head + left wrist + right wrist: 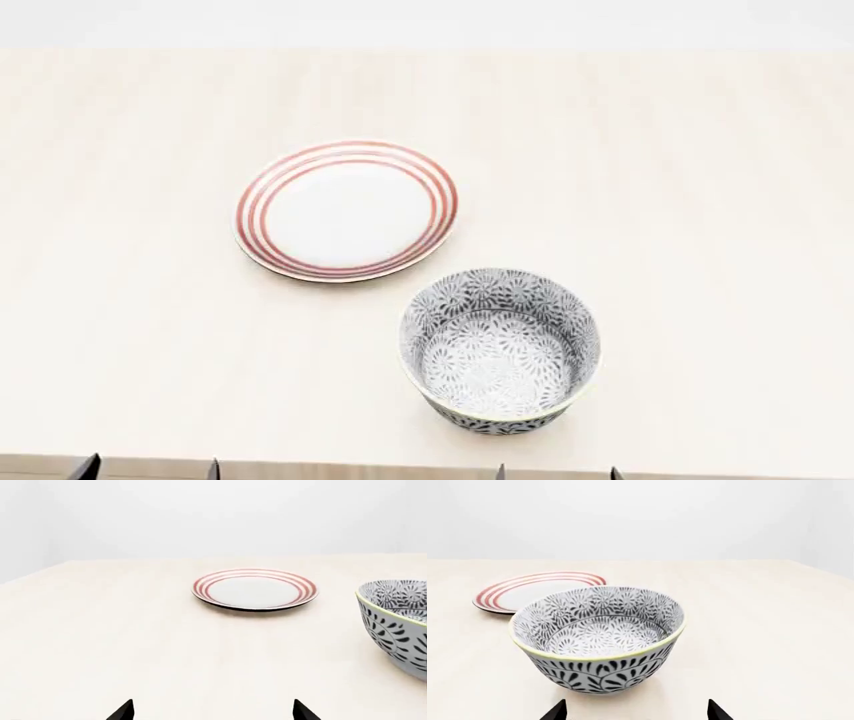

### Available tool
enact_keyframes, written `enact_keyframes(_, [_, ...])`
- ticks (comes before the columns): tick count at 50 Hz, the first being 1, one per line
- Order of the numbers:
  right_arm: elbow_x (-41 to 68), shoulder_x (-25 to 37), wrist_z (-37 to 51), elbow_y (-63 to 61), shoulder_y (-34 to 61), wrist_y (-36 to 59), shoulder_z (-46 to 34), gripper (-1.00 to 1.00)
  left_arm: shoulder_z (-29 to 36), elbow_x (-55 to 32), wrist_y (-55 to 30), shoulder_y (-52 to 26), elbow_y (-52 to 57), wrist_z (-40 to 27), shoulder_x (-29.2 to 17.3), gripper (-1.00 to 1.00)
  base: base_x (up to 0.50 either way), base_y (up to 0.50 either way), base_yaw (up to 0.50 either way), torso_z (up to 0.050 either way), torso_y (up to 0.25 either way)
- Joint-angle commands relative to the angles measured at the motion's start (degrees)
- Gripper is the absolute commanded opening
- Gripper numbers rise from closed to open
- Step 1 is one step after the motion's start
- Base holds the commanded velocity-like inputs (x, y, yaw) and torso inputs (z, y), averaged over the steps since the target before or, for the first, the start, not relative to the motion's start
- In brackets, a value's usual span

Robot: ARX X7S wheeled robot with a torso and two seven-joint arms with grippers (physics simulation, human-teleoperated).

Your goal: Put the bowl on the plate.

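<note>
Resting upright beside ringed shallow plate (347, 210), deep patterned ceramic bowl (501, 348); both end effectors spread, empty.

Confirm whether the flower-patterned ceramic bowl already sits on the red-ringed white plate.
No, the flower-patterned ceramic bowl stands on the table beside the red-ringed white plate.

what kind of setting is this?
Looks like a bare simulated tabletop test scene, not a real kitchen: a plain pale wood table, a blank white backdrop, and only a red-ringed plate and a patterned bowl on it.
</note>
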Motion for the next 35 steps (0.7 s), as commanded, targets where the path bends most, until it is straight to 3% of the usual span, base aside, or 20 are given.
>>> enact_keyframes(1, [-0.3,-0.2,-0.3,0.1,0.0,0.0,0.2,1.0,-0.4,0.5,-0.3,-0.1,-0.3,0.0,0.4,1.0,0.0,0.0,0.0,0.0,0.0])
enact_keyframes(11, [0.7,0.8,1.1,-0.8,0.4,0.4,-0.6,1.0,0.8,0.5,0.5,0.2,1.5,-2.0,-0.8,1.0,0.0,0.0,0.0,0.0,0.0])
enact_keyframes(17, [2.6,1.9,4.0,-17.1,0.9,3.3,2.5,1.0,-2.8,1.3,0.2,0.2,20.7,-5.6,-2.6,1.0,0.0,0.0,0.0,0.0,0.0])
enact_keyframes(22, [4.1,2.5,5.8,-25.8,1.3,0.1,5.2,1.0,-7.1,1.0,0.4,-0.5,30.2,-9.3,-2.8,1.0,0.0,0.0,0.0,0.0,0.0])
enact_keyframes(29, [4.7,3.1,7.0,-30.1,1.4,-3.6,6.4,1.0,-9.5,0.9,2.6,-0.2,35.1,-11.9,-3.0,1.0,0.01,0.0,0.0,0.0,0.0])
enact_keyframes(35, [4.3,3.7,7.5,-30.4,1.4,-3.6,5.8,1.0,-8.6,1.3,3.3,0.3,34.8,-12.3,-3.3,1.0,0.44,0.0,0.0,0.0,0.0])
